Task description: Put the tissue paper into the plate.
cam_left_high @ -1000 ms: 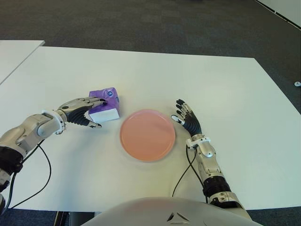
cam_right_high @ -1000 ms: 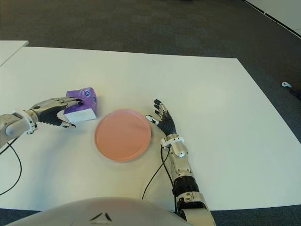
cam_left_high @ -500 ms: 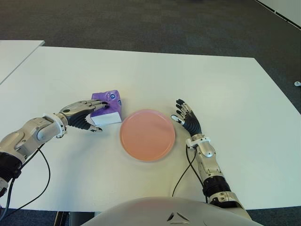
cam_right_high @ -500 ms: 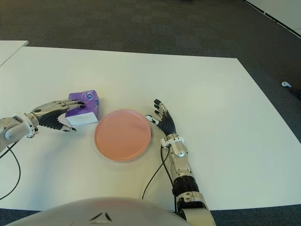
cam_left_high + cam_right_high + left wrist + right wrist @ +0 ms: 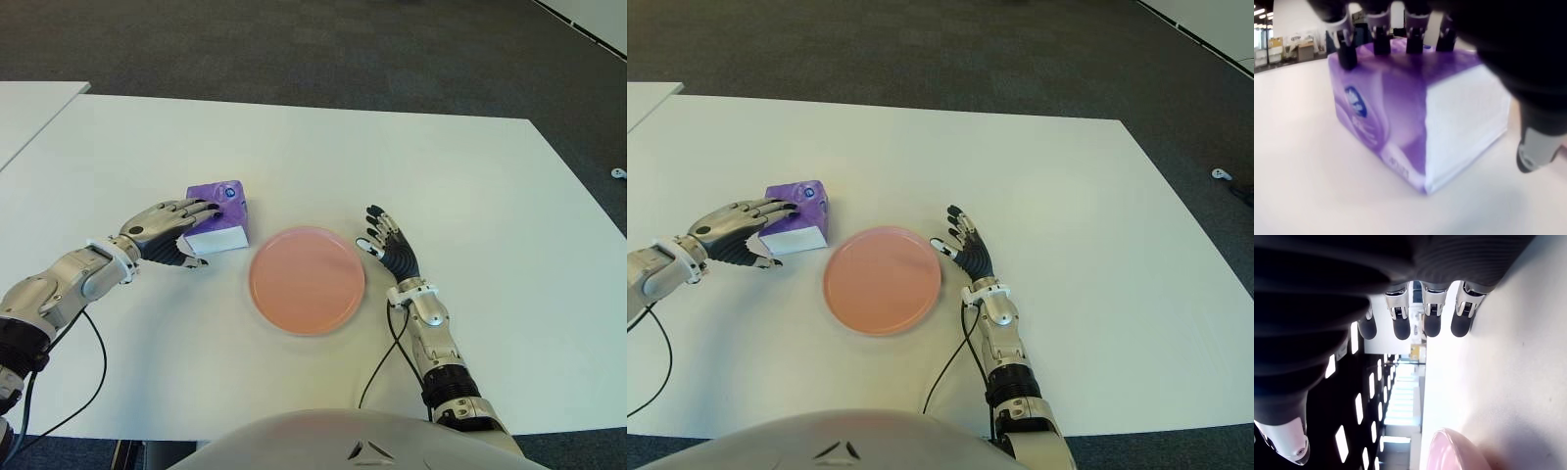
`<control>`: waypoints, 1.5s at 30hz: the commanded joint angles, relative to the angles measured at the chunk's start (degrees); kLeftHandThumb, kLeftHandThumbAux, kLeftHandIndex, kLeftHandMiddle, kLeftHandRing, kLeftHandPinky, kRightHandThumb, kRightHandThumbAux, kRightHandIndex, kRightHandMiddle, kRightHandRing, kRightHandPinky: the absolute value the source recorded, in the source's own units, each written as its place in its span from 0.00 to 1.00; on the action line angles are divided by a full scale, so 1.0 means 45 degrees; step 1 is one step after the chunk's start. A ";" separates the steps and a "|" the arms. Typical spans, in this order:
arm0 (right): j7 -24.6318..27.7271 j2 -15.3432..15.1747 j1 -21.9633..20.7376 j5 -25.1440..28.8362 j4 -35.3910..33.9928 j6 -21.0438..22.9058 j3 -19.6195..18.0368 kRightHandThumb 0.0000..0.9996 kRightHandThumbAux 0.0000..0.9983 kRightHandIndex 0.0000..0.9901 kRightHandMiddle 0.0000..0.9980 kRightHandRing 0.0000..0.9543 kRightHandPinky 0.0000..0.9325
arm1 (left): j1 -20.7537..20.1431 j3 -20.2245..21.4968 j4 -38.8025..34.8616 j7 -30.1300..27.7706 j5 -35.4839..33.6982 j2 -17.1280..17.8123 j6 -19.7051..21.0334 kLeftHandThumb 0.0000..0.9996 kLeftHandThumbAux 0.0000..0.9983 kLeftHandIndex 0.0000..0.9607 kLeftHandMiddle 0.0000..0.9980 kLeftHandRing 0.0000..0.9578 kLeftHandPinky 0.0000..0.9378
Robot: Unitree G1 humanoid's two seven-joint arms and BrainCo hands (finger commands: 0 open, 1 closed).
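White table (image 5: 294, 147) fills the view, with dark carpet (image 5: 294, 49) beyond its far edge. At about nine o'clock from the plate, the left hand (image 5: 168, 231) is laid over the tissue paper (image 5: 221, 219), a purple and white pack. In the left wrist view four fingertips (image 5: 1381, 41) are seen over the pack's top and the thumb (image 5: 1535, 147) is set close by its white end, so the pack is judged to be not clasped but resting on the table, not lifted.

The step in hand is judged to be lifting the open hand off the pack. To grasp the pack well, the thumb should be drawn firmly against the white end while the fingers are pressed down from above, so that the soft pack is pinched rather than pushed along. Only then should it be raised and carried toward three o'clock, over the pink plate (image 5: 307, 280), which lies just beside the pack.

The left forearm is stretched low from seven o'clock, palm down. The right hand (image 5: 389, 248) is shown at three o'clock from the plate, just beside its rim, its fingers (image 5: 1401, 316) spread and holding nothing.
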 commanded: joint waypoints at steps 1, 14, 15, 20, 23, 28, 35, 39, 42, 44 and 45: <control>0.0116 0.0162 0.1686 -0.0170 0.2234 0.1853 0.0243 0.03 0.65 0.00 0.00 0.00 0.00 | 0.0708 0.0717 -0.0965 0.0697 0.0615 -0.0075 0.0191 0.13 0.56 0.00 0.00 0.00 0.01; 0.0130 0.0167 0.1636 -0.0200 0.2371 0.1803 0.0267 0.03 0.64 0.00 0.00 0.00 0.00 | 0.0118 0.1311 -0.1354 0.5161 0.3529 -0.0981 0.1493 0.09 0.53 0.00 0.00 0.00 0.00; 0.0129 0.0167 0.1636 -0.0202 0.2375 0.1802 0.0267 0.04 0.64 0.00 0.00 0.00 0.00 | 0.0116 0.1328 -0.1395 0.5209 0.3583 -0.1000 0.1542 0.09 0.53 0.00 0.00 0.00 0.00; 0.0129 0.0156 0.1662 -0.0224 0.2405 0.1789 0.0281 0.04 0.64 0.00 0.00 0.00 0.00 | 0.0288 0.1708 -0.2318 0.5612 0.3900 -0.1173 0.2149 0.08 0.52 0.00 0.00 0.00 0.00; 0.0138 0.0156 0.1675 -0.0231 0.2433 0.1765 0.0289 0.04 0.64 0.00 0.00 0.00 0.00 | 0.0424 0.1929 -0.2695 0.5836 0.3917 -0.1287 0.2312 0.09 0.50 0.00 0.00 0.00 0.00; 0.0145 0.0155 0.1715 -0.0229 0.2401 0.1763 0.0296 0.04 0.64 0.00 0.00 0.00 0.00 | 0.0504 0.2108 -0.2910 0.6050 0.3881 -0.1378 0.2289 0.11 0.48 0.00 0.00 0.00 0.00; 0.0186 0.0154 0.1753 -0.0238 0.2390 0.1737 0.0322 0.03 0.64 0.00 0.00 0.00 0.00 | 0.0340 0.2235 -0.2780 0.6504 0.3663 -0.1282 0.1762 0.13 0.45 0.00 0.00 0.00 0.00; 0.0219 0.0153 0.1773 -0.0239 0.2381 0.1719 0.0333 0.03 0.64 0.00 0.00 0.00 0.00 | 0.0329 0.2344 -0.2761 0.6397 0.3314 -0.1283 0.1356 0.14 0.44 0.00 0.00 0.00 0.00; 0.0213 0.0162 0.1774 -0.0257 0.2398 0.1729 0.0348 0.03 0.64 0.00 0.00 0.00 0.00 | 0.0011 0.2035 -0.2214 0.6182 0.3214 -0.1502 0.1020 0.15 0.43 0.00 0.00 0.00 0.00; 0.0209 0.0170 0.1762 -0.0262 0.2434 0.1723 0.0352 0.03 0.64 0.00 0.00 0.00 0.00 | -0.0394 0.1644 -0.1442 0.6164 0.3364 -0.1722 0.0835 0.16 0.42 0.00 0.00 0.00 0.00; 0.0209 0.0171 0.1761 -0.0262 0.2440 0.1721 0.0353 0.03 0.64 0.00 0.00 0.00 0.00 | -0.0480 0.1581 -0.1268 0.6176 0.3408 -0.1766 0.0779 0.16 0.42 0.00 0.00 0.00 0.00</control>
